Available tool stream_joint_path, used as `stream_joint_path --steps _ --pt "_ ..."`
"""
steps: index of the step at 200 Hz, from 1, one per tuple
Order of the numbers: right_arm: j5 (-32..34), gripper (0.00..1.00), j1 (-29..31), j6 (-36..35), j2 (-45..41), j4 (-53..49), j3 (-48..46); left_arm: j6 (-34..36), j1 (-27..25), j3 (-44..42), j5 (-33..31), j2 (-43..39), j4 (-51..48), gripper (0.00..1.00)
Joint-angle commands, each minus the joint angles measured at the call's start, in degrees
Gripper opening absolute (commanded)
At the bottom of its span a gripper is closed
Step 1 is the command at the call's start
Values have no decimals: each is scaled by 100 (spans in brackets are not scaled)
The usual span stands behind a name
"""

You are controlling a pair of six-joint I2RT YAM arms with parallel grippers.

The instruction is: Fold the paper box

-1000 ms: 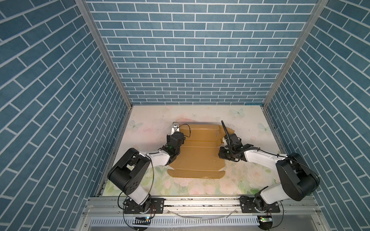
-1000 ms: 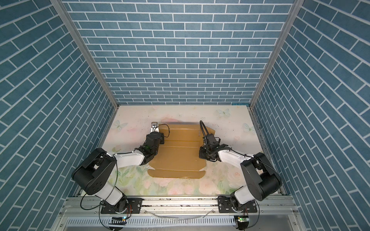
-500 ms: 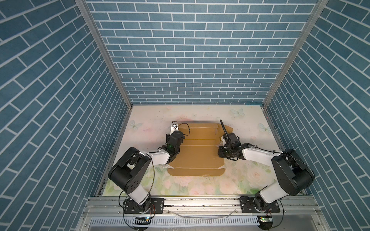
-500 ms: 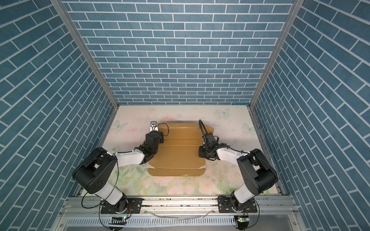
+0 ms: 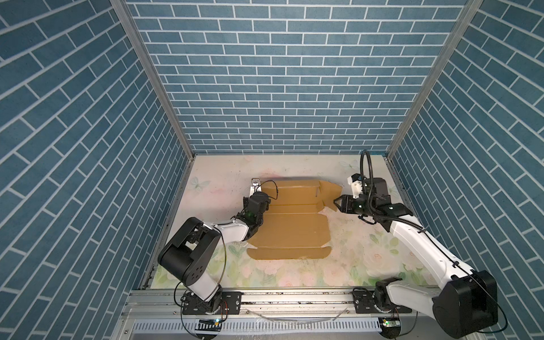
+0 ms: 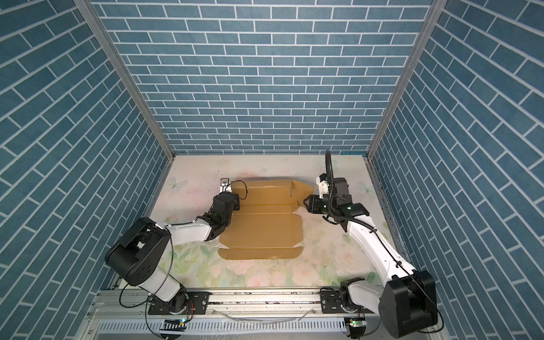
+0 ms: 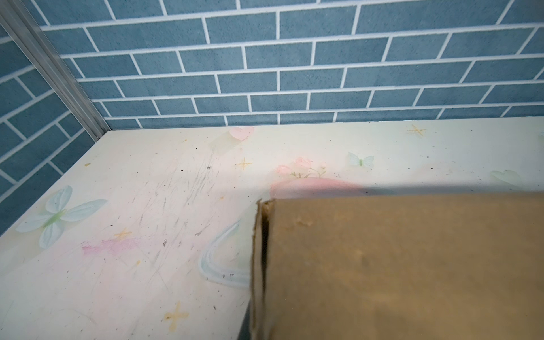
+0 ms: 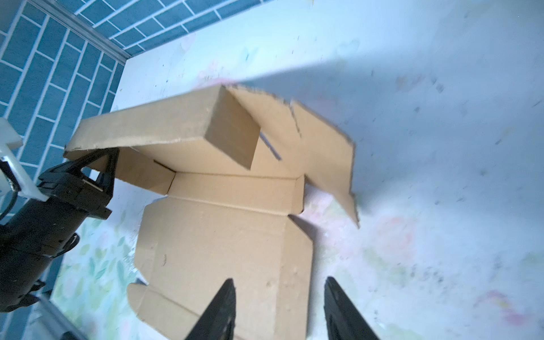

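**PAPER BOX, PART-FOLDED, WITH TWO TOOLS IN ATTENDANCE**

Item 1. Paper box [image 5: 290, 226]: tan corrugated cardboard, die-cut and creased.
- It lies on the floral worktop [image 5: 223, 176], in front of the blue brick back wall [image 5: 279, 88] and well apart from it. Both top views show it.
- The main panel is flat on the worktop.
- The panel nearest the back wall is raised and bent over into a hollow ridge, seen open-ended in the right wrist view.
- At the ridge's right-arm end a pointed side flap [image 5: 329, 191] juts outward. It looks lifted off the worktop, though that view is blurred.
- The narrow strip [image 5: 290, 252] farthest from the back wall lies flat, with rounded corners.

Item 2. Left tool [image 8: 110, 156]: black, clamped on the ridge's left-arm corner, the part of the box nearest the back wall on that side.
- In the right wrist view its fingers pinch the cardboard edge.
- The left wrist view gives only cardboard close up, with the worktop and back wall beyond. The fingers themselves are out of frame.

Item 3. Right tool [image 5: 336, 202]: black, jaws parted to a middling width, nothing between them.
- It sits just beside the side flap, about as far from the back wall as the ridge's crease.
- Whether a fingertip touches the flap cannot be told.
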Motion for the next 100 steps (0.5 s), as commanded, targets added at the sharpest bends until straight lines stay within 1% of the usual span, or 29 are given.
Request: stream_joint_path --steps 1,17,40,49,77,100 --pt "539 61 13 -986 394 -915 487 6 94 -203 67 103 -606 0" --pt "679 65 11 -1186 809 -946 718 9 98 -190 101 133 -580 0" --pt "1022 67 13 -1418 1203 -727 920 -2 98 -185 128 171 -557 0" --pt "1038 67 10 -1530 1339 -687 1027 6 98 -176 139 182 -561 0" --pt "819 66 11 -1807 1717 -495 1190 23 98 -150 147 208 -557 0" --pt "402 63 15 -1945 1950 -148 1202 12 98 -137 146 254 -520 0"
